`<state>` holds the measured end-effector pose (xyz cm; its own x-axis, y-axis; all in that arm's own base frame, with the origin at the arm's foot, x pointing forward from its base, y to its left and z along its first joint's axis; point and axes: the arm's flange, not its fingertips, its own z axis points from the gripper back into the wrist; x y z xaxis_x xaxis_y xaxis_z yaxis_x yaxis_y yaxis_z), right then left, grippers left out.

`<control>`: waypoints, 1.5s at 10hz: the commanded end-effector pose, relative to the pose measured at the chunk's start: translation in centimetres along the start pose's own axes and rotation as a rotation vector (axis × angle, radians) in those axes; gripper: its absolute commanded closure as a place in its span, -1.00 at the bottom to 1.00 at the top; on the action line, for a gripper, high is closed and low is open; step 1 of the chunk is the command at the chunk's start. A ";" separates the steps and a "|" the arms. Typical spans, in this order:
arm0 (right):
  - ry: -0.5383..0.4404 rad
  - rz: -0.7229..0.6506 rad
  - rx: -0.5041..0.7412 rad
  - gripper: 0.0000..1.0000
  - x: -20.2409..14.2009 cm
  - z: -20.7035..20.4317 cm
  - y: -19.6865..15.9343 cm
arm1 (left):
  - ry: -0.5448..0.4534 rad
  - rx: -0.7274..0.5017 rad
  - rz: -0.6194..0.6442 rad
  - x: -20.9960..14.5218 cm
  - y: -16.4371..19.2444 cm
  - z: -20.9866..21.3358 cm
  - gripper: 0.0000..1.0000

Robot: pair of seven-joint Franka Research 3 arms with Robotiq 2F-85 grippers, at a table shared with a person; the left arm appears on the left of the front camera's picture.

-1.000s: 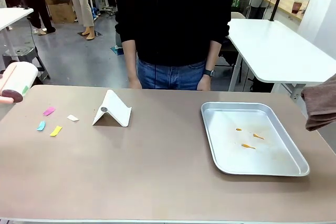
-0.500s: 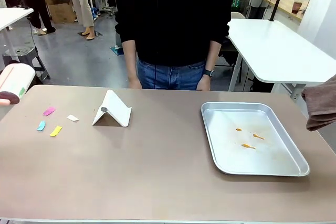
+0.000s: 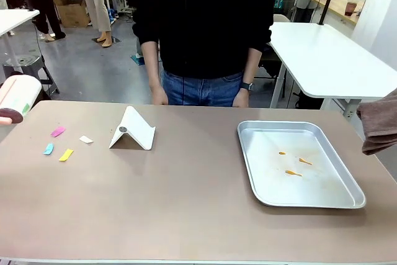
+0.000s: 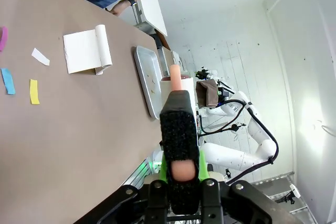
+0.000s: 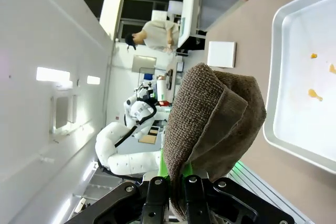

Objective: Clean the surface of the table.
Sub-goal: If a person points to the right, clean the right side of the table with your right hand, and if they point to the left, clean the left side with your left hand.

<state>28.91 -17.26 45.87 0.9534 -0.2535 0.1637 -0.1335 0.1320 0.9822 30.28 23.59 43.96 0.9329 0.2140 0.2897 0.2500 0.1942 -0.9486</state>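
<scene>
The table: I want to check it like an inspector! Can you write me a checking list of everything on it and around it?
Surface: brown table, flat, no spills seen.
Job's things: white roller with a pink handle at the table's left end; brown cloth at the right end.
Clutter: pink scrap, blue scrap, yellow scrap, white scrap; white folded stand; metal tray with orange bits in it.
Grippers: left gripper shut on the roller's handle; right gripper shut on the cloth.
Cables: black cable along the right arm, off the table.
Surroundings: person standing at the far edge; white side table behind.
</scene>
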 end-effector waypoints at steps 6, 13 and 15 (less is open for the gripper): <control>0.003 0.001 0.012 0.95 -0.2 0.1 0.1 | 0.009 -0.014 -0.015 -0.2 -0.2 0.4 1.00; 0.003 0.001 0.012 0.95 -0.2 0.1 0.1 | 0.000 0.000 0.000 0.0 0.0 0.0 0.58; 0.003 0.001 0.012 0.95 -0.2 0.1 0.1 | -0.028 0.126 0.033 1.3 0.0 1.2 0.58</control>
<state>28.90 -17.26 45.87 0.9534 -0.2535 0.1635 -0.1335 0.1314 0.9823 30.87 24.53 43.78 0.9279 0.2394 0.2858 0.2226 0.2592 -0.9398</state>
